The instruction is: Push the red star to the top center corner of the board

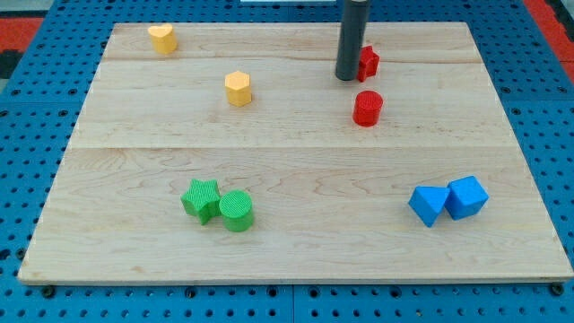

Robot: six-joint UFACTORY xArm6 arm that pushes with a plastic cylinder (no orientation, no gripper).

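Tip [346,77] touches red star [369,62] on wooden board [296,161]; blue pegboard [18,179] surrounds.

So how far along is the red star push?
Done: the red star is already in the board's top band, right of centre. In hand: my tip sits against its left side. Left: nudging it up and rightward to the top edge of the board.

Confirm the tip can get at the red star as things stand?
Probably yes. My tip is right at the red star, on its left side in the view, with nothing between them. The red cylinder sits apart, toward the view's bottom.
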